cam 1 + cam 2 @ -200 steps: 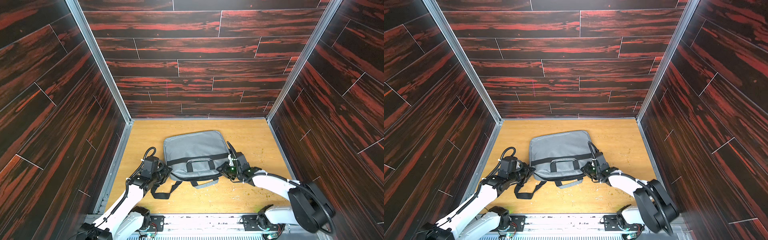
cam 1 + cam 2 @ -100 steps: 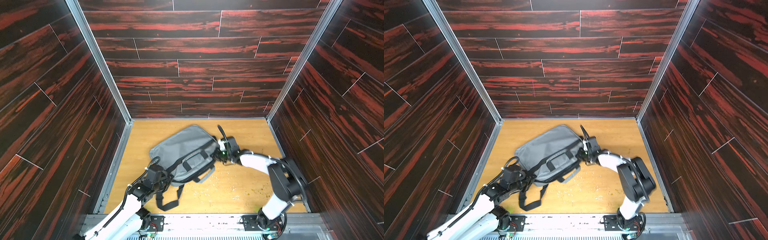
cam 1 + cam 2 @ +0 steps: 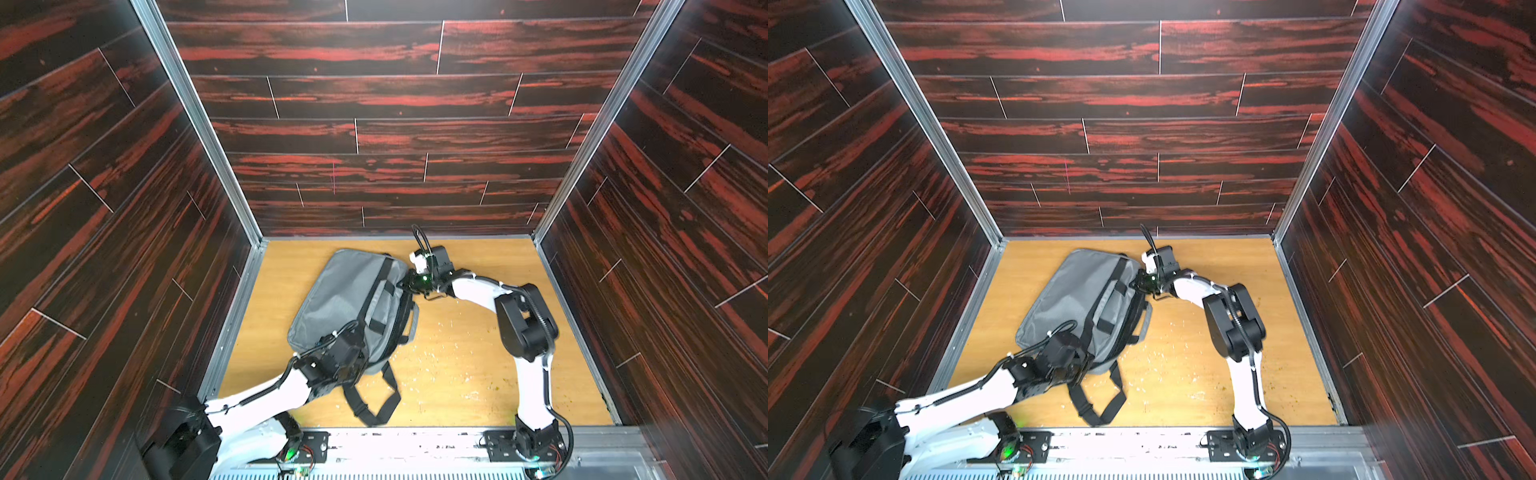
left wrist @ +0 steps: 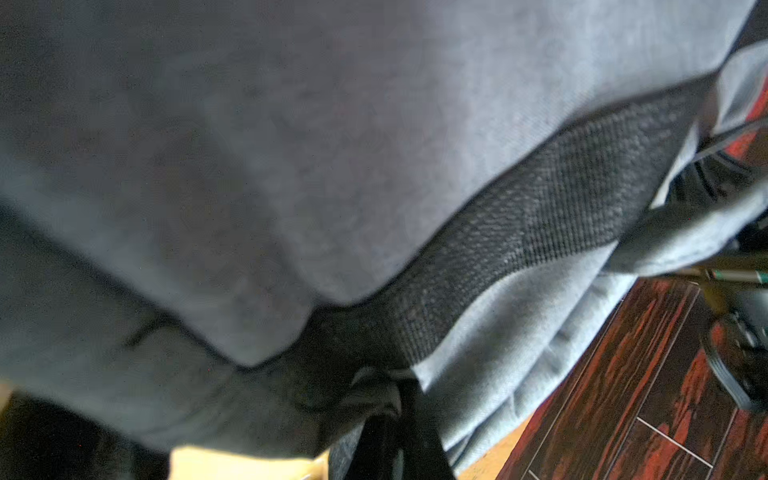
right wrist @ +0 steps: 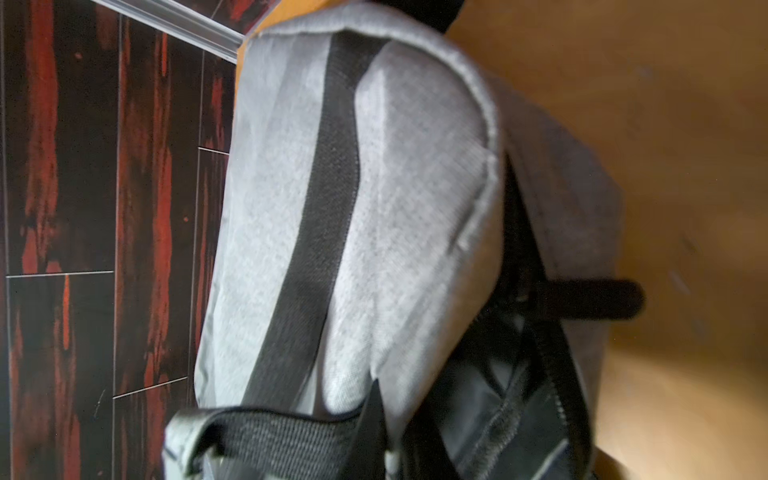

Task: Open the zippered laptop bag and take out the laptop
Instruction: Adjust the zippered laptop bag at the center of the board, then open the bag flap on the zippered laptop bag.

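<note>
Lying skewed, bag (image 3: 340,299), shoulder strap (image 3: 354,399) looped on tabletop (image 3: 478,399), crumbs (image 3: 432,357) beside

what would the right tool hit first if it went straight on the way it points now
The soft grey fabric laptop bag: the right tool points at its far corner, with no gap visible in a top view; it may already touch it.

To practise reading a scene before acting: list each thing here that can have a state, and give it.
zippered laptop bag, lying askew on the table; whether unzipped is unclear.
laptop, not visible.
shoulder strap, slack, looped on the table.
left end effector, shut, at the bag's near corner.
right end effector, at the bag's far corner; open or shut unclear.
</note>
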